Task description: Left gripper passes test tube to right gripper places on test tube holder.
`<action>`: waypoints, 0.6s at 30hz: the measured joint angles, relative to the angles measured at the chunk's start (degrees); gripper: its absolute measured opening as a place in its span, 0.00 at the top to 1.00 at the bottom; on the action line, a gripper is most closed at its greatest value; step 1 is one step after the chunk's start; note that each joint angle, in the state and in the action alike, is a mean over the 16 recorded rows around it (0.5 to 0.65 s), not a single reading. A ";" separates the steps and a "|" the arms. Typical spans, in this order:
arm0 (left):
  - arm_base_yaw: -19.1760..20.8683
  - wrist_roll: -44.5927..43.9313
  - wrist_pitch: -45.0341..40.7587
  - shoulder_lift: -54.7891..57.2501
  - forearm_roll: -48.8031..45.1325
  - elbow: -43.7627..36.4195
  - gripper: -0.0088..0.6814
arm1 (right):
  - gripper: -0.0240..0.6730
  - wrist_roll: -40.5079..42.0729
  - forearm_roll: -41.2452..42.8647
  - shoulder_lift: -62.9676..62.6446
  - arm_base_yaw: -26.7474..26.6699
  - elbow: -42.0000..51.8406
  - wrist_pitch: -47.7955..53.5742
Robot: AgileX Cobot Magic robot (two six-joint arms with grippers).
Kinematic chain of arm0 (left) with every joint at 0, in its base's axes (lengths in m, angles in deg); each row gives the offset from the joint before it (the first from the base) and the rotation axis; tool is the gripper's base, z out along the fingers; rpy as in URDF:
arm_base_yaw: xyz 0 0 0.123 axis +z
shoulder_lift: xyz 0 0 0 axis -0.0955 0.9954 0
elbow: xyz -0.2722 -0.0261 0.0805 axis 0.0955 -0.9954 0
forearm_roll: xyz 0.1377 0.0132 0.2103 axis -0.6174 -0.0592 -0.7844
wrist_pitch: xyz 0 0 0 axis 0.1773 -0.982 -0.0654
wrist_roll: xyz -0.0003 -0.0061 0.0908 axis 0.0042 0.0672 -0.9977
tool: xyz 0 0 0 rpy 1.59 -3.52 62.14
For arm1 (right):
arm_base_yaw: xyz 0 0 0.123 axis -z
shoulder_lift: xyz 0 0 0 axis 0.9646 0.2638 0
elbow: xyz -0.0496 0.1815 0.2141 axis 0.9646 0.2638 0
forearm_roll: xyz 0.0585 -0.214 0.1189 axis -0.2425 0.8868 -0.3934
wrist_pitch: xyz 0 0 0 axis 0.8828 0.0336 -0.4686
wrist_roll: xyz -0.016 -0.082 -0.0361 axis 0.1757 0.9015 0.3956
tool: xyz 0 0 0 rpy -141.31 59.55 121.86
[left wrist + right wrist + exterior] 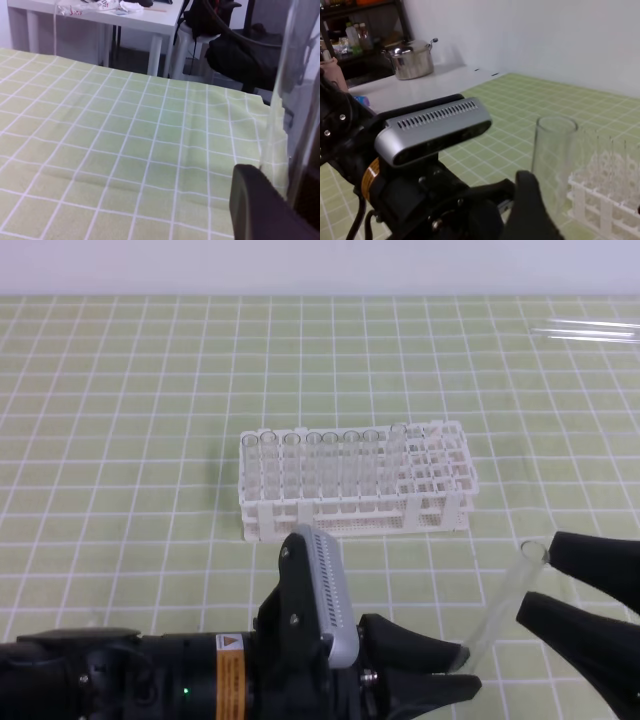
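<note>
Two end effectors meet at the near right of the green-checked surface (120, 440), with the test tube (505, 600) between them. My left end effector (462, 668), the one carrying the silver-grey camera housing (325, 580) and the yellow-orange label (230, 665), reaches in from the near left. Its fingers are drawn together on the tube's rounded lower end. The tube rises from that grip, leaning up and to the right, with its open rim at the top.

My right end effector (540, 580), plain black, comes in from the right edge with its two fingers spread wide. The upper fingertip sits just beside the rim and the lower fingertip lies close against the tube's middle. I cannot tell from the overhead view whether either one actually touches the glass. From the right wrist camera the tube (554, 155) stands close up, open mouth uppermost, with one dark finger in front of its lower part. From the left wrist camera the glass (282, 100) fills the right edge of the view as a pale vertical band.

Farther off, near the middle of the surface, stands the white test tube holder (440, 510), well apart from both end effectors. A row of clear tubes (320, 465) stands in its left part. At the far right edge of the surface a couple of loose tubes (590, 332) lie flat.
</note>
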 joint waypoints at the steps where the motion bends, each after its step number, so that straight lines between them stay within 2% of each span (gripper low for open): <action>1: 0.00 -0.16 0.12 0.00 0.04 0.00 0.93 | 0.36 0.08 0.00 0.09 0.00 -0.23 -0.02; 4: 0.01 -0.61 0.66 -0.09 0.29 -0.01 0.95 | 0.36 0.28 0.00 0.61 0.00 -0.91 0.06; 18: 0.00 -0.54 0.81 -0.03 0.47 0.00 0.94 | 0.36 2.11 -0.01 7.10 0.00 -2.99 4.77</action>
